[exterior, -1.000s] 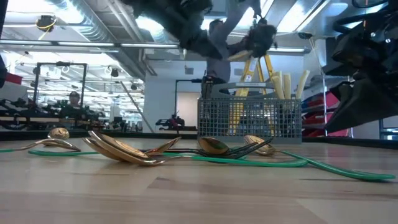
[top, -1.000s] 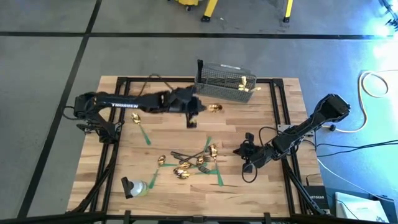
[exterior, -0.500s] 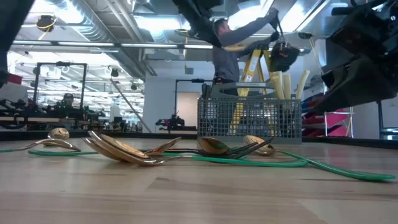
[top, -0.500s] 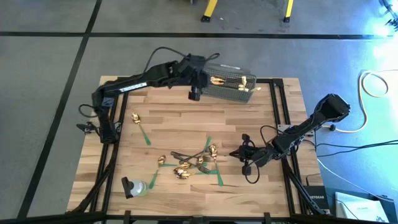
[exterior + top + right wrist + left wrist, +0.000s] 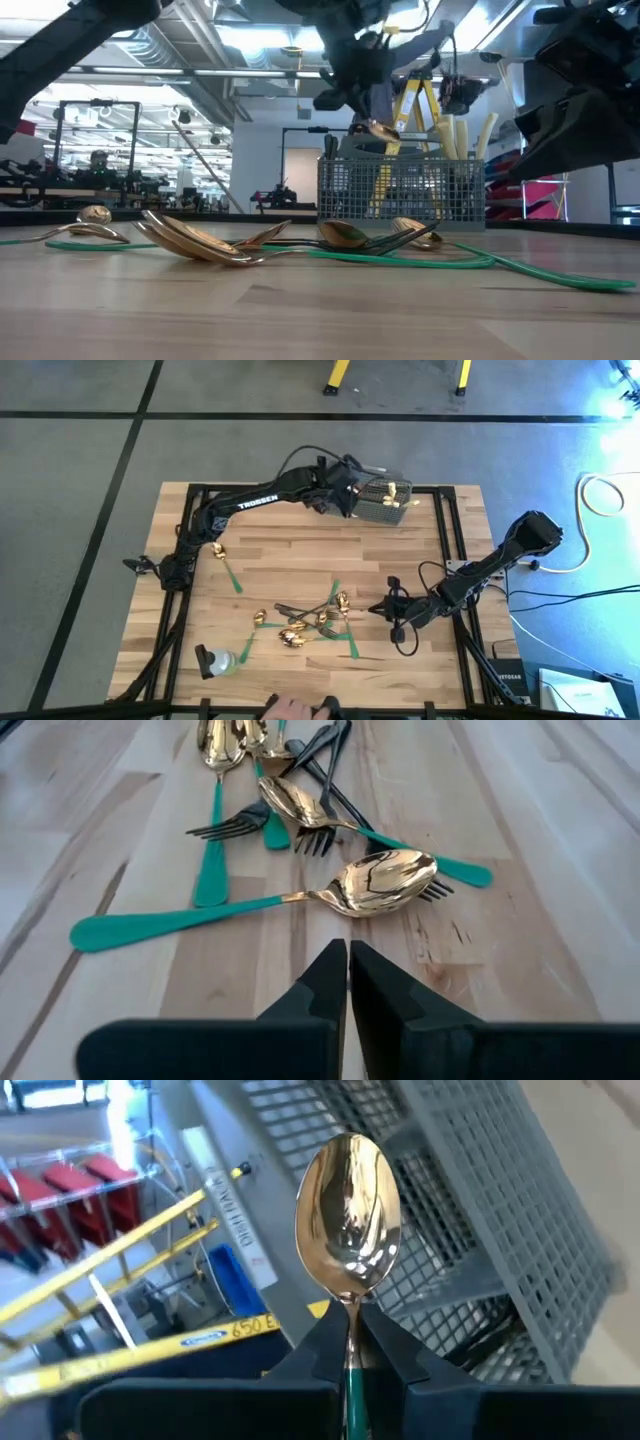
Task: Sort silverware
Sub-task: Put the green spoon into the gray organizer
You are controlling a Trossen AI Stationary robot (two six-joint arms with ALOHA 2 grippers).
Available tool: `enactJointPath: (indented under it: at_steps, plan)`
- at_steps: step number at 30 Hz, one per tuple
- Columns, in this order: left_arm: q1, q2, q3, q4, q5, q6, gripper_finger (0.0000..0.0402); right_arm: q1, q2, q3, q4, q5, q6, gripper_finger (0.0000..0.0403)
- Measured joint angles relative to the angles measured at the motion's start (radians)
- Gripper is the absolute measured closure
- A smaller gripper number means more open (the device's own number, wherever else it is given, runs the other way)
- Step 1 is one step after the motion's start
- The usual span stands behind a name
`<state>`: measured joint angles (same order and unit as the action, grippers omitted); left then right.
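Left gripper (image 5: 350, 1342) is pinching one gold spoon (image 5: 349, 1215) by its green handle, up over the grey mesh basket (image 5: 385, 500) at the top centre of the high view. Right gripper (image 5: 347, 982), fingers pressed together and empty, sits low right by the pile of silverware (image 5: 310, 622), spoons and dark forks too tangled to count. One lone spoon (image 5: 222, 556) lies at left.

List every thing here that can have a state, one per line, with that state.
Left gripper: shut on a shiny gold spoon with a green handle, raised at the basket.
Shiny gold spoon with a green handle: held, bowl up, off the table.
Grey wire mesh basket: on the table's far edge, holding cream-handled cutlery.
Right gripper: shut, empty, low over the table near the pile.
Pile of gold spoons and dark forks: lying loose on the wooden table.
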<state>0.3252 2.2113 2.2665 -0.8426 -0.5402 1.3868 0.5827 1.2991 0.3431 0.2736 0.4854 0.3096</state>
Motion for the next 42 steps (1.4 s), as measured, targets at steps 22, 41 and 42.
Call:
enactJointPath:
  at_steps: [22,41,42]
  plan:
    - [0.049,0.106,-0.014,0.03,-0.079,0.403,0.0401,-0.039,0.0,0.001,0.016,-0.007,-0.272,0.0403]
    - [0.048,0.106,-0.036,0.185,-0.012,0.324,0.0281,-0.132,0.0,0.001,-0.023,-0.121,-0.315,0.0403]
    - [0.051,0.106,-0.036,0.183,-0.017,0.29,0.0275,-0.132,0.0,0.001,-0.023,-0.121,-0.315,0.0403]
